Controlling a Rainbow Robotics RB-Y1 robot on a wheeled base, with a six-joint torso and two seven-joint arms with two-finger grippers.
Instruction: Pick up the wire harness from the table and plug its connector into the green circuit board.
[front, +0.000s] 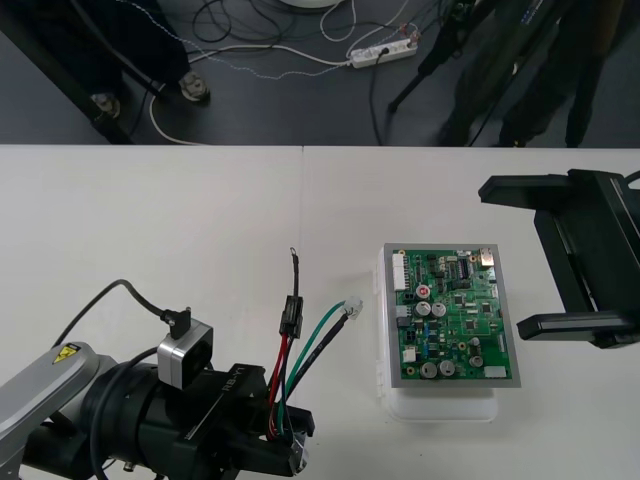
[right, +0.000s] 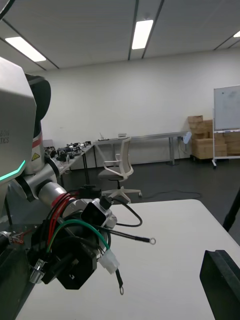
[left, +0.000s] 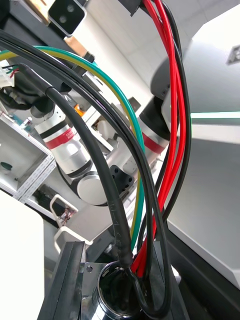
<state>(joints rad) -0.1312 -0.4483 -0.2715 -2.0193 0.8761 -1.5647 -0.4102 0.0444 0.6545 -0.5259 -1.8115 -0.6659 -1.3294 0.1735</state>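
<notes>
Left hand (front: 283, 440): low at the near edge of the table (front: 150, 220), left of centre. It is clenched on the wire harness (front: 281, 362) at its socket end. In the left wrist view the round metal socket (left: 117, 297) sits between the hand's fingers (left: 70, 280), and the red, black and green wires rise out of it.

Harness layout, front view: the wires fan up and away from the left hand toward the far side of the table. The red and black pair runs to the black plug (front: 290, 315). A thin black lead carries on past the plug to a ring terminal (front: 294, 255). The green wires bend right and end in a small white connector (front: 350, 308), which is near the left edge of the board but apart from it.

In the right wrist view the loose ends hang clear of the table surface. The harness therefore looks lifted, though I cannot tell for certain from the steep front view.

Green circuit board (front: 452, 315): flat on its white base (front: 440, 408), right of centre. The plug is not in the board.

Right hand (front: 500, 256): at the right side of the table, beside the board's right edge. Its fingers are spread wide and hold nothing. Both fingers show in the right wrist view.
</notes>
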